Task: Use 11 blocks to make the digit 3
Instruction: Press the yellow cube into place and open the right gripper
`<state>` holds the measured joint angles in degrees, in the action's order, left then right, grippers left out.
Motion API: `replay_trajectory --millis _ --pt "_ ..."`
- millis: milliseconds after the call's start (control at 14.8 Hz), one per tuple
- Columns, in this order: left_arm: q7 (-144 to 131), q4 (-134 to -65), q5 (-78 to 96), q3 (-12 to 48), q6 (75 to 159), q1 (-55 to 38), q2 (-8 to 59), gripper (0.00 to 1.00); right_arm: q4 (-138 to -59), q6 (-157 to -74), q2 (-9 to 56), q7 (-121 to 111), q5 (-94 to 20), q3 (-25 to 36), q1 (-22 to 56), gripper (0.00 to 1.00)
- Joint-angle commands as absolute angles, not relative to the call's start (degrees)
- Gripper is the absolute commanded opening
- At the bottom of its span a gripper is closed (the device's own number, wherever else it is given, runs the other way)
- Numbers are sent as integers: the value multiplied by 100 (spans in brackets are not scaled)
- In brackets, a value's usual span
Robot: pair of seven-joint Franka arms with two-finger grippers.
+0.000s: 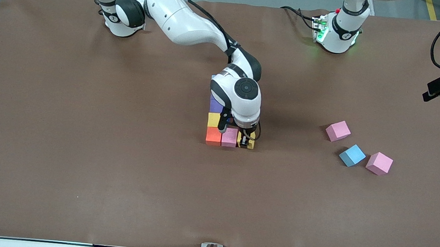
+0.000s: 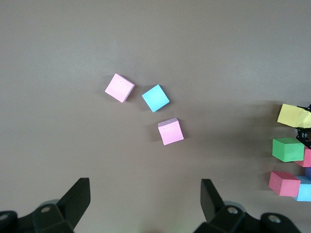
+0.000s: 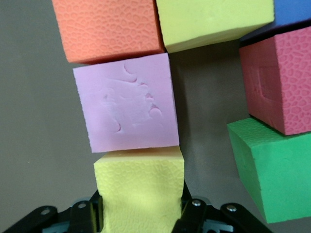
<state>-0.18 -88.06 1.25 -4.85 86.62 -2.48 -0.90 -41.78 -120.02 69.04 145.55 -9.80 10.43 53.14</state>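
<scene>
Yellow block [image 3: 140, 189] sits clamped in the lowered right hand [image 3: 141, 213] beside a pink block [image 3: 126, 109]; left hand [image 2: 146, 204] waits spread.

Yellow block [image 3: 139, 187] touches pink block [image 3: 125, 108] beside orange block [image 3: 108, 28].

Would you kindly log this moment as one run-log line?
right gripper: shut on yellow block, set beside pink block in the figure | left gripper: open above three loose blocks, waiting
</scene>
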Motion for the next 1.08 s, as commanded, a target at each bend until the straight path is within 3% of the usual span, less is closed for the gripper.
replay_trajectory --millis 0,1015 --pt "9 -8675 229 -536 8657 -290 -26 100 -4201 -11971 6882 14520 -853 1046 5326 0" --pt "9 -8675 229 -527 8657 -299 -26 100 -4201 -11821 6882 14379 -782 1046 5317 0"
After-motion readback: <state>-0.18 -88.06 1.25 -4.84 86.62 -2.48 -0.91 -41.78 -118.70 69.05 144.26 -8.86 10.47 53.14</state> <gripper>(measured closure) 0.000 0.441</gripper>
